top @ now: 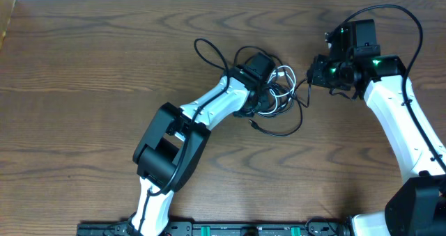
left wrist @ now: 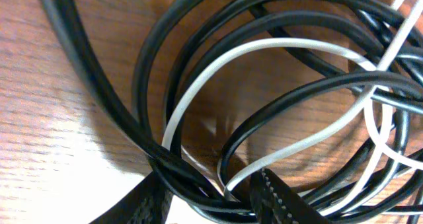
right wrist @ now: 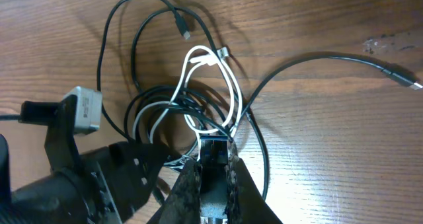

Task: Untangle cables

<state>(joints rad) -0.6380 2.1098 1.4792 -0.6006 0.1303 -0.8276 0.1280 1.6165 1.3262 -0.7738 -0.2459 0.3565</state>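
- The black cable (right wrist: pixel 330 55) and the white cable (left wrist: pixel 284 43) lie knotted together in one heap near the middle of the wooden worktop (top: pixel 83 69), between the two arms
- Loops of the black cable spread out from the heap on several sides; one of its small plug ends (right wrist: pixel 411 84) rests on bare wood well clear of the knot, and another plug (right wrist: pixel 184 31) lies at the far edge
- The white cable winds in narrow loops through the black coils, with a silvery end (right wrist: pixel 221 52) at the top of its loop
- The left fingers (left wrist: pixel 274 194) are down in the heap and stand apart, with black and white strands crossing the gap (whether they pinch anything I cannot tell)
- The right fingers (right wrist: pixel 232 174) are shut, raised well above the worktop to the right of the heap, clamped on a dark bit that looks like a strand of the black cable
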